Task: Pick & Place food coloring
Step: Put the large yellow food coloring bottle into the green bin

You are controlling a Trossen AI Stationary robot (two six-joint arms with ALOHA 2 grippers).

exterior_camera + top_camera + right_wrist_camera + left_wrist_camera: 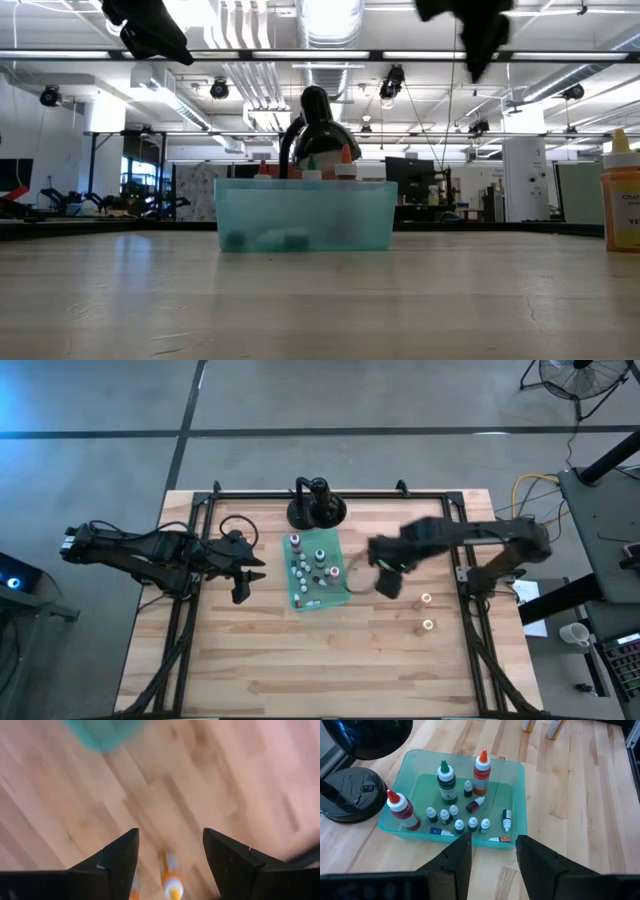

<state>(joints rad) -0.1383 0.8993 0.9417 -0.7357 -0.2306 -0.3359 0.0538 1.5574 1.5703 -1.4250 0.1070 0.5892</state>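
Note:
A translucent teal tray (300,598) stands at the table's middle and holds several food coloring bottles (446,782). A red-capped (400,810), a green and an orange-capped one (481,772) stand upright in it, with small white-capped ones (459,824) among them. Two more bottles (426,599) (428,625) stand on the bare wood to the tray's right. My left gripper (492,852) hovers open above the table just left of the tray. My right gripper (170,847) hangs open, pointing down, high over the wood between the tray and the two loose bottles (170,880).
A black round-based stand (317,510) sits just beyond the tray's far edge. Black frame rails (195,560) run along the table's left, right and far sides. The near third of the wooden table (320,670) is bare. One yellow bottle (622,200) shows at the low view's right edge.

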